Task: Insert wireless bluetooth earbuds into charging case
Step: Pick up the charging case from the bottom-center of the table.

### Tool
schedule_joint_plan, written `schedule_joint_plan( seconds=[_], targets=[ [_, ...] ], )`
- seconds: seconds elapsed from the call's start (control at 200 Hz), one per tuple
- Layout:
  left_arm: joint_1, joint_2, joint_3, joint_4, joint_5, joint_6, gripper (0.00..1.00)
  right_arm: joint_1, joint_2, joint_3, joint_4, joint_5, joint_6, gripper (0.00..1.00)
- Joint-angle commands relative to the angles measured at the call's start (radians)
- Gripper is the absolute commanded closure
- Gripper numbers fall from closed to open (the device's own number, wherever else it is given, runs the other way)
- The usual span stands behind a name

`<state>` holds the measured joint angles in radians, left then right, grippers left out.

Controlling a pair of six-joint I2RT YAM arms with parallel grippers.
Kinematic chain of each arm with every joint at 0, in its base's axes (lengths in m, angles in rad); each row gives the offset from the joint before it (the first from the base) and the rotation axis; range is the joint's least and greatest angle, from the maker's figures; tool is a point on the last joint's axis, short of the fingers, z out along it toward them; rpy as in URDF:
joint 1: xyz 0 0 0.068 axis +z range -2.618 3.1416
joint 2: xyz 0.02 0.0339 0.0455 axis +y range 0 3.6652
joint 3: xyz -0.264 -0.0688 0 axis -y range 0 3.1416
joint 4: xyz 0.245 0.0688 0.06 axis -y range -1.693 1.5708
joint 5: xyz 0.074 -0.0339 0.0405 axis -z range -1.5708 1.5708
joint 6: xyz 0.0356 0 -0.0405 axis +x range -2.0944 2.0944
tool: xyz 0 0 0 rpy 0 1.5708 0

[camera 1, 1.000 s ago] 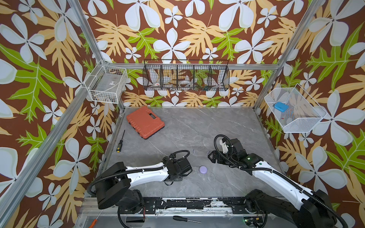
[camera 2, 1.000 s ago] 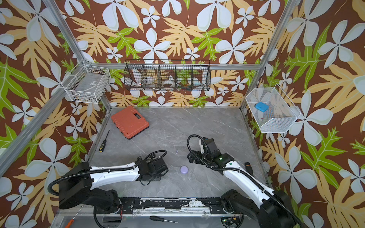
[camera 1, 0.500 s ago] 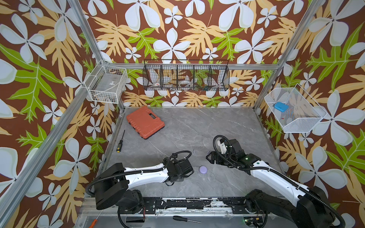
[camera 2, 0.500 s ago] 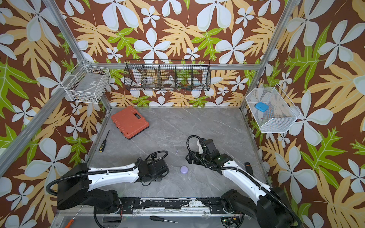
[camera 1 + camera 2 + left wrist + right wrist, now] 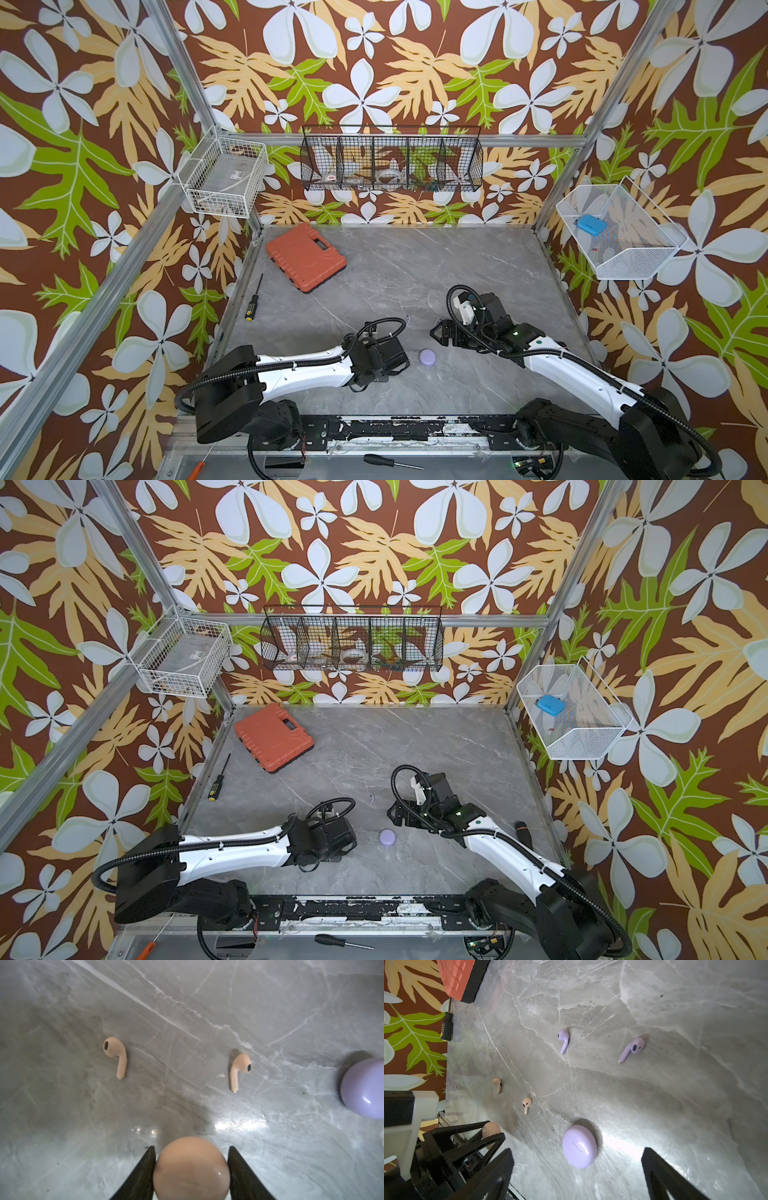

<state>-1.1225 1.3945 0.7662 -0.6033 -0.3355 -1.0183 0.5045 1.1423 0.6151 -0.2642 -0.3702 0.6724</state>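
Note:
My left gripper (image 5: 191,1147) is shut on a round pale pink charging case (image 5: 191,1169), held low over the table. Two pink earbuds (image 5: 115,1055) (image 5: 240,1070) lie on the marble ahead of it. A shut lavender case (image 5: 427,356) rests between the two arms. My right gripper (image 5: 577,1149) hangs open just above that lavender case (image 5: 579,1146), touching nothing. Two lavender earbuds (image 5: 563,1040) (image 5: 632,1049) lie farther out, with the pink earbuds (image 5: 497,1084) (image 5: 527,1104) off to the side. In both top views the arms hide most of the earbuds.
An orange tool case (image 5: 305,257) lies at the back left of the table, with a black screwdriver (image 5: 252,297) near the left edge. Wire baskets (image 5: 390,164) hang on the walls. Another screwdriver (image 5: 390,460) lies on the front rail.
Both arms have crept slightly toward the lavender case. The left gripper still holds the pink case, and the right jaws stand as wide as before.

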Motion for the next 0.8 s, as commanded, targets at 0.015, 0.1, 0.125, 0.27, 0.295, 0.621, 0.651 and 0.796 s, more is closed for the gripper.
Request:
schedule_joint_plan(
  seconds=[0.015,0.1,0.125,0.27,0.295,0.621,0.651,0.796],
  targets=[
    [-0.013,-0.009,0.01,0.004,-0.027,0.018,1.0,0.011,0.009,0.006,0.041,-0.032,-0.008,0.05],
    [-0.024,-0.015,0.013,0.009,-0.035,0.029,1.0,0.023,0.017,0.006,0.056,-0.05,-0.005,0.05],
    [-0.027,-0.018,0.014,0.012,-0.037,0.032,1.0,0.024,0.02,0.006,0.063,-0.059,-0.001,0.05],
    [-0.044,-0.029,0.017,0.028,-0.052,0.061,1.0,0.032,0.028,0.012,0.084,-0.1,0.006,0.05],
    [-0.046,-0.032,0.02,0.029,-0.054,0.067,1.0,0.034,0.029,0.013,0.089,-0.107,0.006,0.05],
    [-0.074,-0.096,0.004,0.056,-0.082,0.152,1.0,0.046,0.066,0.006,0.19,-0.271,0.028,0.07],
    [-0.075,-0.1,0.002,0.062,-0.078,0.162,1.0,0.051,0.069,0.006,0.2,-0.282,0.03,0.07],
    [-0.094,-0.118,0.002,0.089,-0.059,0.214,1.0,0.061,0.095,-0.005,0.276,-0.375,0.064,0.1]
  ],
)
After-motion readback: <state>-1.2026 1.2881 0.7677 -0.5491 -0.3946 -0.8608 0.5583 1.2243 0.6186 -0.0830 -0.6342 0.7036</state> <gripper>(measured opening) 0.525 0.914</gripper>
